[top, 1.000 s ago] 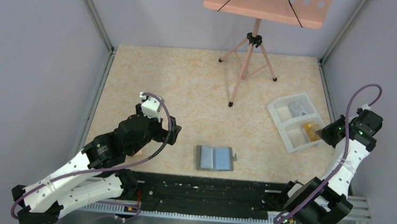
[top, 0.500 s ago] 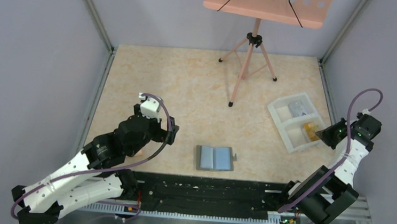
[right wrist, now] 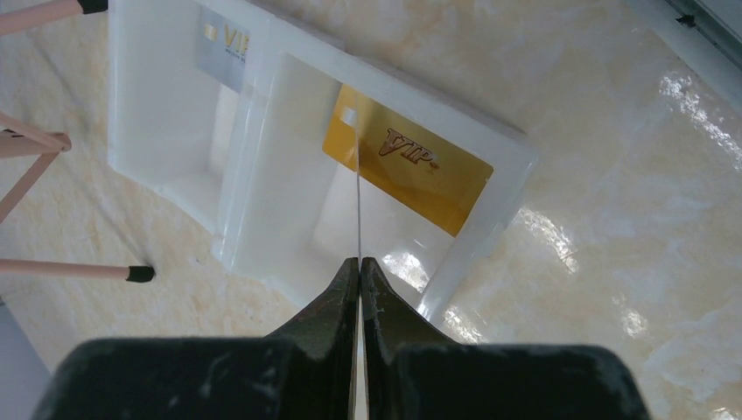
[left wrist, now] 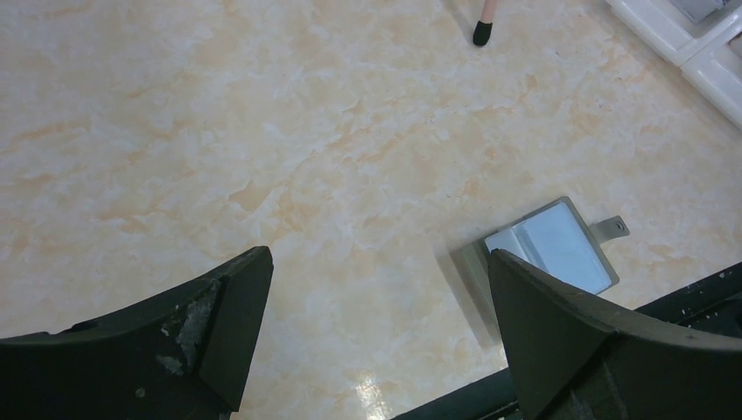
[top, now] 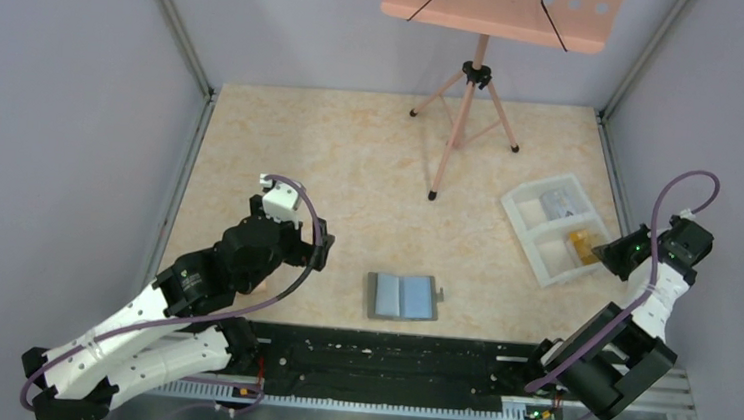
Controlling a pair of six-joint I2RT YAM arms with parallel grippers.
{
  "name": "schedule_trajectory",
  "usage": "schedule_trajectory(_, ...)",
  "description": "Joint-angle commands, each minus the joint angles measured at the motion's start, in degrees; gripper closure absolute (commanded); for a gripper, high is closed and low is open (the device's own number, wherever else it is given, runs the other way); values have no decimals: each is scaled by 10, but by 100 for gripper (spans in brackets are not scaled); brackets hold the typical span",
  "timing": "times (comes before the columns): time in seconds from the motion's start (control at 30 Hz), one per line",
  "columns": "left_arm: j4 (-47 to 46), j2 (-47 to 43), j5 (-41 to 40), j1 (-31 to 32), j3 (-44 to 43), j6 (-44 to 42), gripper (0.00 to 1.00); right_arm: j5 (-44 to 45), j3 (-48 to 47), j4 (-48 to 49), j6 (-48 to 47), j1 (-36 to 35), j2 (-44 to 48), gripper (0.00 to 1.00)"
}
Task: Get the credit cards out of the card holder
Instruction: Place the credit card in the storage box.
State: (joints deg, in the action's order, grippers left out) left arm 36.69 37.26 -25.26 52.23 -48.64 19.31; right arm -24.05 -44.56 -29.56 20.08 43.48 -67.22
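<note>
Plainly, card holder (top: 402, 297) open — pale-blue pockets, right tool (right wrist: 360, 261) pinching card (right wrist: 359, 201)

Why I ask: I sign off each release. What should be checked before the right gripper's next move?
1. The right gripper is shut on the held card, seen edge-on: ok.
2. The held card lines up with the tray compartment that holds the yellow card: ok.
3. The grey card lies in the other compartment: ok.
4. The left gripper is open, apart from the card holder: ok.
5. The card holder lies open: ok.
6. Its pockets are emptied: cannot tell.
</note>
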Motion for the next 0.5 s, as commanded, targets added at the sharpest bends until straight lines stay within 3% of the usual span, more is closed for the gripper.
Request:
schedule_trajectory(0.0, -8, -1, -13, 1, 3, -7, 1, -16, 4, 36, 8, 9, -16, 100)
schedule_trajectory(0.13, -7, -1, -15, 1, 3, -6, 1, -4, 6, 41, 11, 10, -16, 100)
schedule_trajectory(0.47, -6, 1, -19, 1, 4, -4, 1, 10, 9, 52, 18, 10, -30, 89)
